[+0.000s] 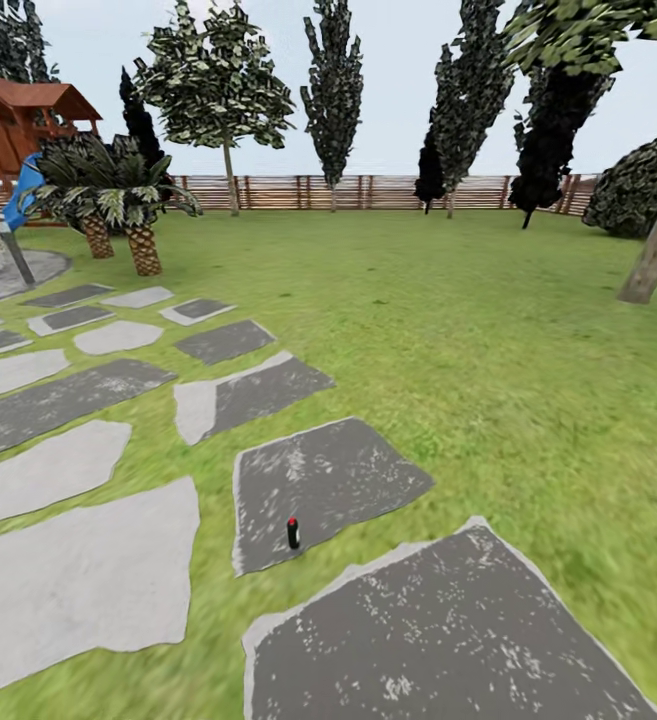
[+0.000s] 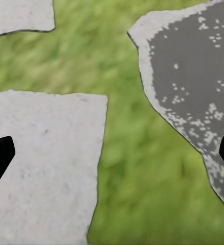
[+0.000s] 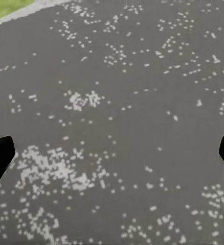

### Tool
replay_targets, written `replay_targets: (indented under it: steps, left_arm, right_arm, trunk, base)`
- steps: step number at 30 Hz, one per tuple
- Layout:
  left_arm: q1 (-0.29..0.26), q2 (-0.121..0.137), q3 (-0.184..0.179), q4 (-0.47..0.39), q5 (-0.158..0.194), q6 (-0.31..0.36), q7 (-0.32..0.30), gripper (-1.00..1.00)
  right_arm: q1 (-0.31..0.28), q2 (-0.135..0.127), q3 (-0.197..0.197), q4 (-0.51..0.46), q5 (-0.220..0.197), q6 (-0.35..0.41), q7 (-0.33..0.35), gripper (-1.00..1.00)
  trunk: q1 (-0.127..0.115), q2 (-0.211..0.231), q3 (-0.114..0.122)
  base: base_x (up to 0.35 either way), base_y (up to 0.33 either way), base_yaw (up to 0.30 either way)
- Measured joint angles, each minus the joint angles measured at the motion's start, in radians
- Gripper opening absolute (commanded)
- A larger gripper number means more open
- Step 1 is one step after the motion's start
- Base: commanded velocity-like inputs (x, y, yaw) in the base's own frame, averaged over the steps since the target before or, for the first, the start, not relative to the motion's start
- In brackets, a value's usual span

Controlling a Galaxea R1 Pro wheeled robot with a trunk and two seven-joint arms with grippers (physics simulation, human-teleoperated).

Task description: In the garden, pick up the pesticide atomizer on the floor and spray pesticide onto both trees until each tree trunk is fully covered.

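The robot is standing in the garden and facing the pesticide atomizer [image 1: 293, 532], so the step in hand is judged to be the approach, before any pick-up. The atomizer is standing upright on a dark grey stepping stone [image 1: 328, 480], near that stone's near edge, with its red mark at the top. It is not resting on the grass [image 1: 488, 340] itself.

In the left wrist view, the left gripper [image 2: 112, 158] is showing two dark fingertips at opposite edges of the frame, well apart, with nothing between them: it is open and empty. It is hanging over a strip of grass between a pale slab [image 2: 40, 163] and a darker stone [image 2: 194, 76]. In the right wrist view, the right gripper [image 3: 112, 158] is showing the same wide spread and is empty, hanging over a dark speckled stone [image 3: 117, 102].

One thick, leaning trunk [image 1: 656, 245] is showing at the right edge of the head view; whether it belongs to a target tree cannot be told with certainty. A wooden fence [image 1: 368, 190] is closing the lawn behind.

The next move is judged to call for bringing one arm within reach of the atomizer, lowering that open gripper around the black body, and closing without tipping the upright, narrow sprayer.
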Motion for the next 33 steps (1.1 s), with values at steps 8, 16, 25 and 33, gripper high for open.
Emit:
replay_targets:
  steps: [8,16,25,33]
  left_arm:
    - [0.0,0.0,0.001,0.0,0.0,-0.002,-0.001,1.0]
    - [0.0,-0.002,-0.001,0.0,-0.004,-0.002,-0.002,1.0]
    - [-0.039,0.002,-0.005,-0.002,-0.008,0.004,-0.003,1.0]
    - [-0.34,0.013,-0.001,0.0,-0.003,0.017,-0.005,1.0]
  right_arm:
    - [0.0,-0.003,-0.001,0.0,-0.001,0.0,0.0,1.0]
    - [0.0,-0.006,-0.002,0.0,0.0,0.0,0.0,1.0]
    - [0.0,-0.003,-0.003,-0.014,-0.002,-0.001,-0.003,1.0]
    - [-0.126,0.003,-0.005,-0.323,-0.007,0.008,-0.007,1.0]
  trunk:
    - [0.0,0.0,0.0]
    - [0.0,0.0,0.0]
    - [0.0,0.0,0.0]
    - [0.0,0.0,0.0]
  base:
    - [0.124,-0.246,0.085]
    - [0.017,-0.029,0.002]
    - [0.0,0.0,0.0]
    - [0.0,0.0,0.0]
